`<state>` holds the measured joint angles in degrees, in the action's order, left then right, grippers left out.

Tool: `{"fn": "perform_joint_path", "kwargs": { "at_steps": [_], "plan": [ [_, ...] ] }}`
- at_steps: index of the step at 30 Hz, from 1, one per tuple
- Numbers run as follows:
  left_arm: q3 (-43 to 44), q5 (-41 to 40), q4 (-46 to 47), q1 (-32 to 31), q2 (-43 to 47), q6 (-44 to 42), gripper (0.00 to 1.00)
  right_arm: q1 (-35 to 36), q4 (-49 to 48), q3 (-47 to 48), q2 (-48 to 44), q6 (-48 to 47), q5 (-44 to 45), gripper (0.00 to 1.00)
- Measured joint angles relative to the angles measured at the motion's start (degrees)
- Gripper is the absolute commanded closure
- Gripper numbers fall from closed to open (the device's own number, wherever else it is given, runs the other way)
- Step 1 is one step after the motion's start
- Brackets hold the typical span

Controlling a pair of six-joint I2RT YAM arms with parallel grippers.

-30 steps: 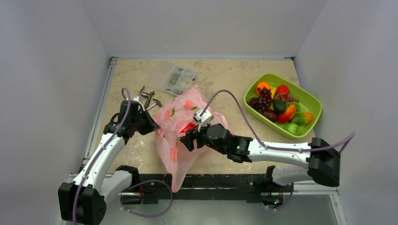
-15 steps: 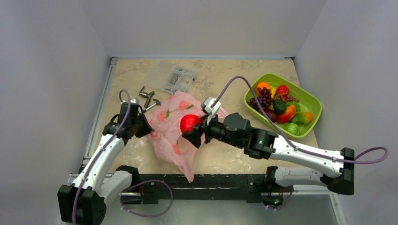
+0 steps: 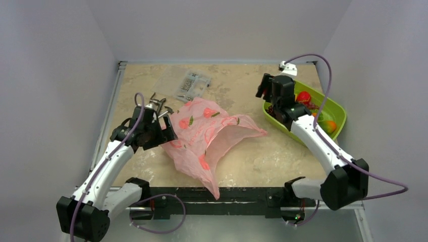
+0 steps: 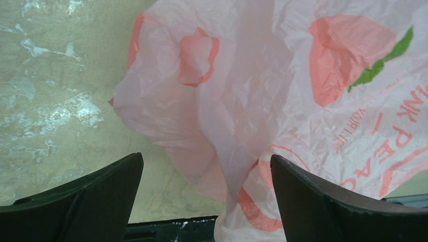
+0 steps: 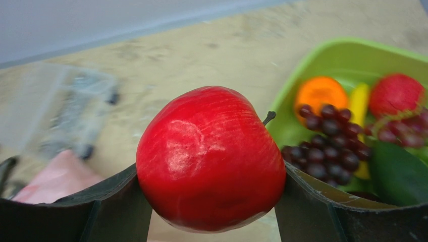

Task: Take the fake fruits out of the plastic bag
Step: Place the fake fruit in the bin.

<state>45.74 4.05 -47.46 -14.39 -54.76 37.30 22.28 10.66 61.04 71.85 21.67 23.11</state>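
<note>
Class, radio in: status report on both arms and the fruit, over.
Left fingers open, bag film below them. Right fingers shut on red apple, by green tray. Nothing blocking.
</note>
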Motion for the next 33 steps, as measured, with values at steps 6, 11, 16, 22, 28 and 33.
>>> {"fn": "perform_joint_path", "kwargs": {
  "at_steps": [6, 11, 16, 22, 28, 33],
  "plan": [
    [7.17, -4.39, -4.26, -6.71, 0.02, -1.64, 0.0, -12.48, 2.43, -0.44, 5.86, 2.38, 1.86, 0.92],
    [7.32, -4.26, -6.71, -6.8, 4.35, -4.13, 0.0, -19.08, 2.12, -0.46, 6.1, 2.64, 1.7, 0.88],
    [7.32, 2.01, -7.04, -6.82, 6.67, -5.46, 0.0, -25.66, 1.03, -2.25, 6.29, 3.13, 0.96, 0.67],
    [7.3, 7.91, -6.4, -9.42, 3.26, -5.2, 0.0, -28.65, 0.0, -3.91, 8.35, 3.37, -1.9, 0.17],
    [6.97, 8.81, -4.74, -14.1, 1.9, -3.69, 0.0, -28.72, -0.98, -3.91, 10.34, 2.4, -5.53, 0.01],
    [5.53, 9.11, -3.23, -15.69, 4.0, -2.19, 0.0, -28.72, -1.4, -3.96, 10.14, 1.6, -6.84, 0.01]
  ]
}}
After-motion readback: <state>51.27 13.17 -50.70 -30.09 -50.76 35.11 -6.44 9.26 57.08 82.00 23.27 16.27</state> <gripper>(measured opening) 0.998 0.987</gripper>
